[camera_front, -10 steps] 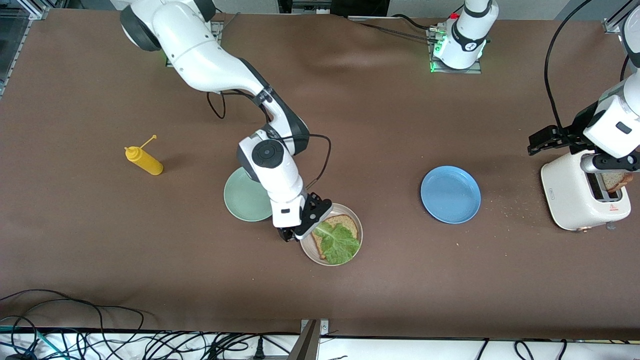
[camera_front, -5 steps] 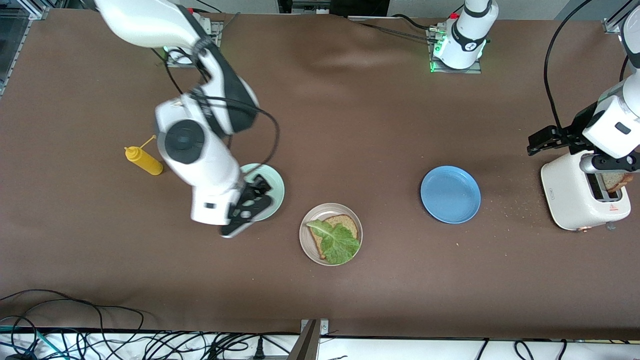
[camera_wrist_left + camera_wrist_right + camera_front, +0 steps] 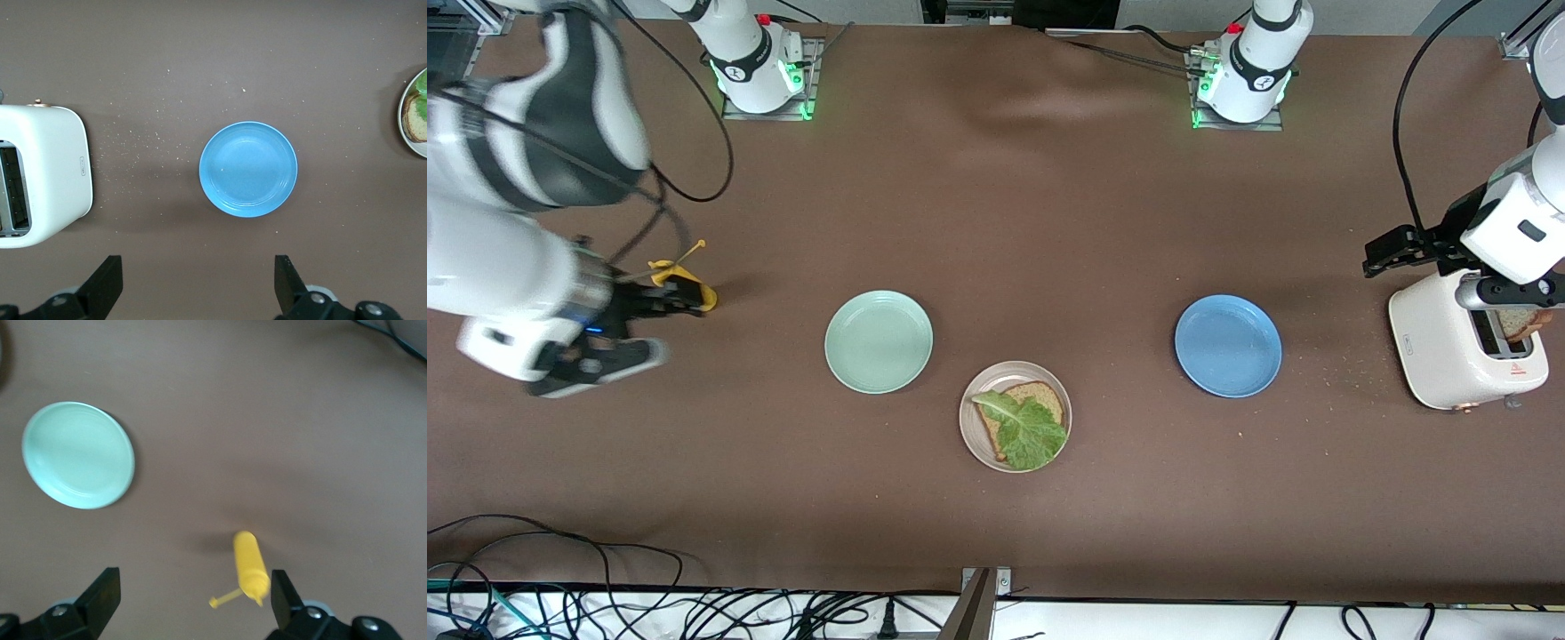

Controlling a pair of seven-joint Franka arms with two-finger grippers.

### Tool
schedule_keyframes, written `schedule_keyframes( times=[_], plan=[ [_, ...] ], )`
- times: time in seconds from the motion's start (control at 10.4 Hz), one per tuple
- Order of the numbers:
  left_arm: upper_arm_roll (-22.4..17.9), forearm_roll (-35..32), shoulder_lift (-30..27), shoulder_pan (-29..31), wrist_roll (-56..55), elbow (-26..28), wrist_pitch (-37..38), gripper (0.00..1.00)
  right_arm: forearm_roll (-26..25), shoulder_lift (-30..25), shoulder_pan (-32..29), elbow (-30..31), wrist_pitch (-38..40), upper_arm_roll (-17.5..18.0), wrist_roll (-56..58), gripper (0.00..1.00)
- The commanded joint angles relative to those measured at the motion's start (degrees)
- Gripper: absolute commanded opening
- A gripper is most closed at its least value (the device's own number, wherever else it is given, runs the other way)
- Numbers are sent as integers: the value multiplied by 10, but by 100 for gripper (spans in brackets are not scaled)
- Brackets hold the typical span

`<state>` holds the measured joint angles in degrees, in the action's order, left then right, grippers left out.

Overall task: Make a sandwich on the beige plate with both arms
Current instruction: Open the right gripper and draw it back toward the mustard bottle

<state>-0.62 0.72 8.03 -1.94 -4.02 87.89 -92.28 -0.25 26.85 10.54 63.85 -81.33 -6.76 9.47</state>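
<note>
Both pairs of my fingers stand wide apart and hold nothing. Going along the table from the right arm's end: my right gripper (image 3: pixel 591 356) hangs open high above the table, around the small yellow squeeze bottle with its thin nozzle cap (image 3: pixel 685 286), which lies tipped on its side. Next comes the round mint-green plate (image 3: pixel 879 341), empty. Close to it and nearer the front camera sits the round pale beige plate with a raised rim (image 3: pixel 971 436), carrying one square slice of brown wholegrain bread (image 3: pixel 1040 398) with a crinkly green lettuce leaf (image 3: pixel 1027 433) on top; no second slice covers it yet. Then the round blue plate (image 3: pixel 1228 346), empty. At the left arm's end my left gripper (image 3: pixel 197 293) is open, high above the table near the blue plate and the white two-slot toaster (image 3: pixel 1463 351); another brown slice (image 3: pixel 1522 322) stands in a slot.

I judge the risks to be these: the slice could tear or crumble if pinched hard or snag on the slot, and setting it down off-centre could drag the loose lettuce off the bread.

Brown matte covering (image 3: pixel 1049 204) spans the table, with crumbs scattered around the toaster; black cables (image 3: pixel 605 604) trail along the front edge.
</note>
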Motion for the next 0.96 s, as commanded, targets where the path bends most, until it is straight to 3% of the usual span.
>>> schedule_keyframes(
  times=[0.0,0.39,0.67,0.87],
  plan=[
    [-2,6,9,-2,0,-19,12,100,11,-24,7,32,34,-49,-54,93],
    [-1,6,9,-2,0,-19,13,100,10,-48,8,89,17,-49,-104,96],
    [-2,6,9,-2,0,-19,13,100,5,-157,8,285,-118,-49,-106,100],
    [-2,6,9,-2,1,-19,13,100,6,-202,8,365,-171,-49,-108,100]
  ],
)
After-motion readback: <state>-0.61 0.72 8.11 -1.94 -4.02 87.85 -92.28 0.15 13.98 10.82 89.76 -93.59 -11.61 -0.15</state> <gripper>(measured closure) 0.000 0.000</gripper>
